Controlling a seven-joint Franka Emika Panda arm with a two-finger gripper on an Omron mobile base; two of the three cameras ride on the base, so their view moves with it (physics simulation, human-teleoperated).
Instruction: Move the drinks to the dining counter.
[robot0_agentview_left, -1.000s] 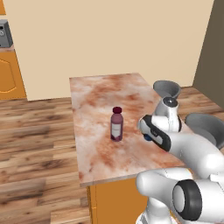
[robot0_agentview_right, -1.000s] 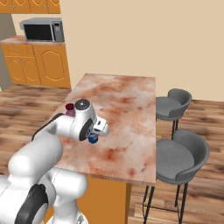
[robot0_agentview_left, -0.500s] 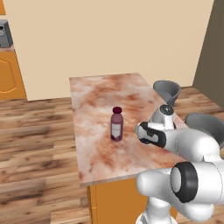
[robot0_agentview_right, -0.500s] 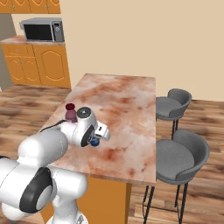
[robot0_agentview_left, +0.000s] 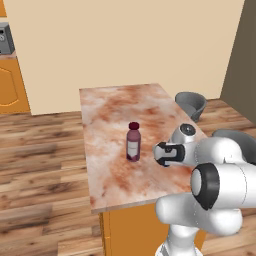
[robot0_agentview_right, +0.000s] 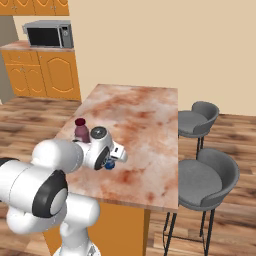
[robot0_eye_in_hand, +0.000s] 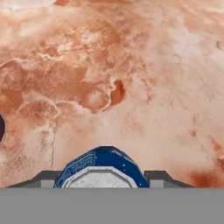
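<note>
Gripper (robot0_eye_in_hand: 103, 174) holds the blue can (robot0_eye_in_hand: 101, 167) between its tips, low over the marbled dining desk (robot0_eye_in_hand: 131, 78), likely for set-down. Bottle (robot0_agentview_left: 133, 142) already stands upright mid-desk, just beside the arm, so the can probably goes near it.

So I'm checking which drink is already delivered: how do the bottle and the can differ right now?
The bottle stands free and upright on the dining counter, while the can sits between the fingers of the tool above the counter. The bottle is dark maroon with a red cap and pale label; the can is blue with white markings and a silver top. Both are over the same marbled top.
</note>
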